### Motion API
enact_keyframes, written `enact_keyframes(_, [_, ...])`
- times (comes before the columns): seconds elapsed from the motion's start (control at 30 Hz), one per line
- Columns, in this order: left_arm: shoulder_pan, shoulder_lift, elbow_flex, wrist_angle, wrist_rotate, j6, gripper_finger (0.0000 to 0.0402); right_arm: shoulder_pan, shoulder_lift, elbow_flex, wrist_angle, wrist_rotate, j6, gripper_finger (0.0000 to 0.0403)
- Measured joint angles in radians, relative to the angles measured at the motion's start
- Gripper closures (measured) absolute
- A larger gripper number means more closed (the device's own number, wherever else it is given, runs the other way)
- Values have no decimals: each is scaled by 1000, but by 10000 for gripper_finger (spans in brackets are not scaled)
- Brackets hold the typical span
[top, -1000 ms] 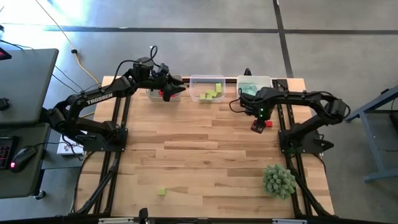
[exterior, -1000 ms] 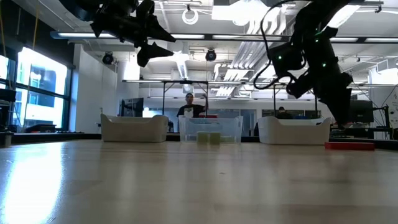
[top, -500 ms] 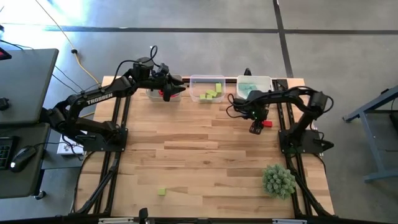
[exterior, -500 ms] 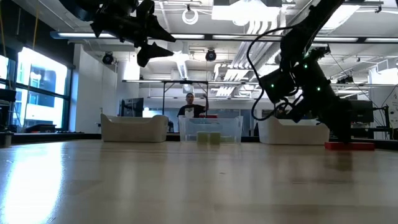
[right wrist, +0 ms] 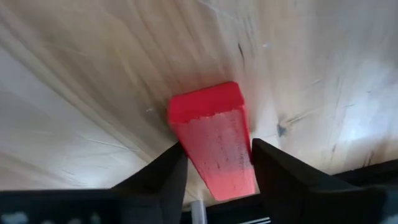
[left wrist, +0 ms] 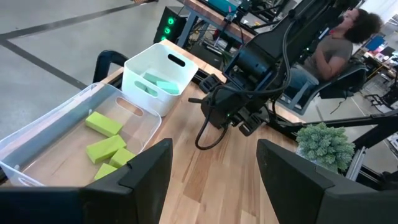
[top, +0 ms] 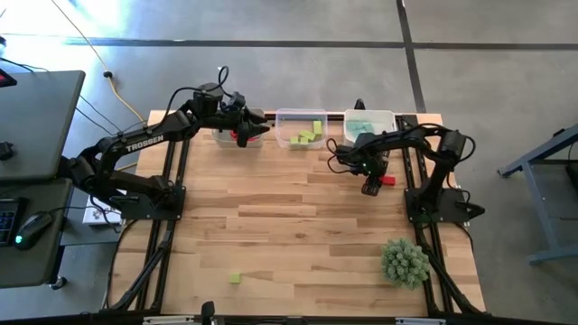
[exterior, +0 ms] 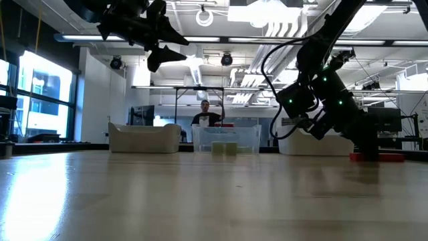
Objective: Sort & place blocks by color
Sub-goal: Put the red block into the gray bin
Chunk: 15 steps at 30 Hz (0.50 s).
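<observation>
A red block point(right wrist: 211, 124) lies flat on the wooden table near its right edge, also seen as the red block point(top: 387, 180) from above. My right gripper point(right wrist: 217, 144) is down at it, closing on it. My left gripper point(top: 248, 134) hangs open and high over the left bin point(top: 226, 138) at the table's far edge, with nothing between its fingers point(left wrist: 143, 171). The middle clear bin point(left wrist: 43, 140) holds yellow-green blocks point(left wrist: 106, 149). The white bin point(left wrist: 134, 78) holds teal blocks point(left wrist: 155, 84). One yellow-green block point(top: 235, 278) lies alone near the table's near left. My right gripper is closing on the red block's two long sides point(right wrist: 185, 142) between its two fingers point(right wrist: 158, 177), at the end nearest the wrist. The fingers come from above, slanting steeply down. The block rests flat on the table, its far end point(right wrist: 205, 96) sticking out beyond the fingertips.
A spiky green plant-like ball point(top: 404, 262) sits near the table's right front. The three bins stand in a row along the far edge. Bare wood point(top: 289, 217) spreads across the table's middle. A person point(exterior: 204, 115) sits beyond the table.
My right gripper has sunk toward the table and tipped more steeply downward, coming down onto the red block, which has stayed where it lay.
</observation>
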Motion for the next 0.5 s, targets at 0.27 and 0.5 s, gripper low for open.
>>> enact_keyframes(0.27, [0, 0, 0, 0, 0, 0, 179, 1, -1, -1, 5, -23, 20, 308])
enact_keyframes(0.5, [0, 0, 0, 0, 0, 0, 179, 7, 5, 24, -22, -38, 50, 308])
